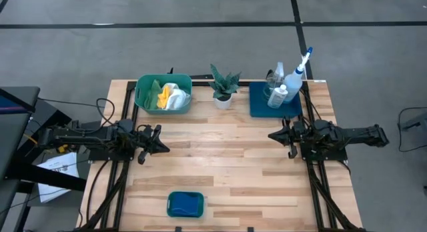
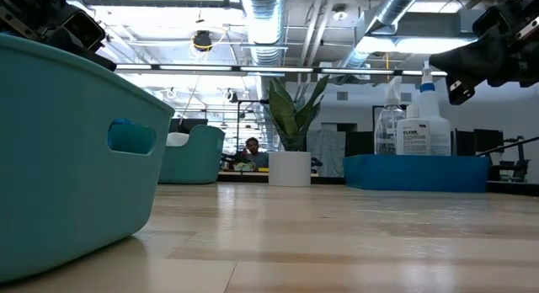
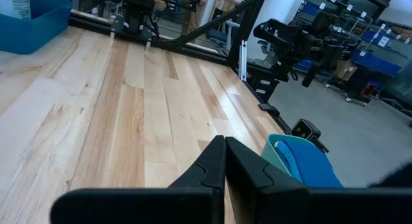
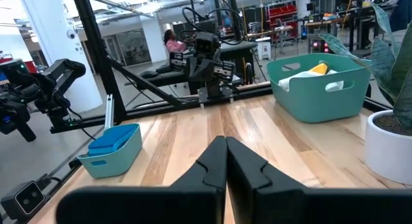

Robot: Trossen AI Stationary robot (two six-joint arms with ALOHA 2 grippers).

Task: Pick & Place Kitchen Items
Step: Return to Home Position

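White, yellow and green cloths (image 1: 168, 96) lie in a green tub (image 1: 142, 100) at the table's far left. A white spray bottle with a blue trigger (image 1: 294, 77), a clear spray bottle (image 1: 276, 77) and a small white bottle (image 1: 277, 97) stand on a dark blue tray (image 1: 257, 105) at the far right. Blue sponges (image 1: 185, 205) fill a small tub (image 4: 132, 152) at the near edge. My left gripper (image 1: 164, 148) hovers shut at the left edge, my right gripper (image 1: 272, 135) shut at the right edge, both level and facing each other.
A small potted plant (image 1: 223, 89) stands between the green tub and the tray at the far edge. Bare wooden table (image 1: 227, 159) stretches between the two grippers. Black frame rails (image 1: 125, 112) run along both sides.
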